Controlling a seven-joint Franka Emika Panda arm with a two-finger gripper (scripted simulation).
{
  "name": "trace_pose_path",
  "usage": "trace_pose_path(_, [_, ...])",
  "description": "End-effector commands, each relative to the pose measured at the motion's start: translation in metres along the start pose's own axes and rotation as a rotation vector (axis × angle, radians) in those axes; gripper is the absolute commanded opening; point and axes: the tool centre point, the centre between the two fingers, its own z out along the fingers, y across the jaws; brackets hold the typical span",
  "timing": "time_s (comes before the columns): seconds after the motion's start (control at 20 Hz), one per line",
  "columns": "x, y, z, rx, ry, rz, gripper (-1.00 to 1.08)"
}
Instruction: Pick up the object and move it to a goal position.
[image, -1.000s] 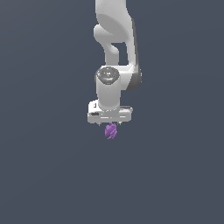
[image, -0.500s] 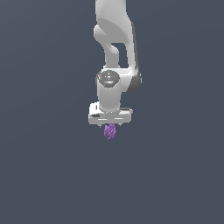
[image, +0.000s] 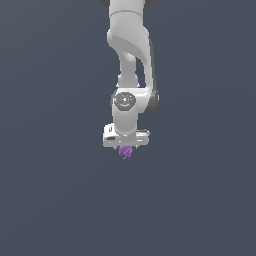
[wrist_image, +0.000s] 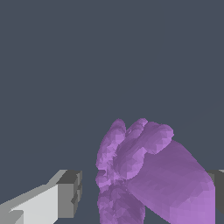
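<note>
The object (image: 126, 152) is a small purple, lumpy, faceted thing that is just under the white hand of my gripper (image: 126, 149), near the middle of the exterior view. In the wrist view the object (wrist_image: 144, 166) fills most of the space between my two grey fingertips (wrist_image: 70, 194) and reaches the far one at the frame's edge. My gripper (wrist_image: 144, 194) is open around it. Its upper part is hidden by the hand in the exterior view. No marker of a goal position shows in either view.
The white arm (image: 131, 65) comes down from the top of the exterior view. Around and below it there is only a plain dark grey-blue background.
The wrist and hand have come down a little in the exterior view, over the object. There is no grip on the object yet.
</note>
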Motion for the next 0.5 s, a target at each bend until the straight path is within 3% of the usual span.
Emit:
trace_pose_path(0.0, [0.0009,0.0,0.0057,0.0,0.002,0.0,1.0])
trace_pose_path(0.1, [0.0013,0.0001,0.0067,0.0,0.002,0.0,1.0])
trace_pose_path(0.15, [0.0013,0.0001,0.0067,0.0,0.002,0.0,-1.0])
trace_pose_path(0.45, [0.0013,0.0001,0.0067,0.0,0.002,0.0,-1.0])
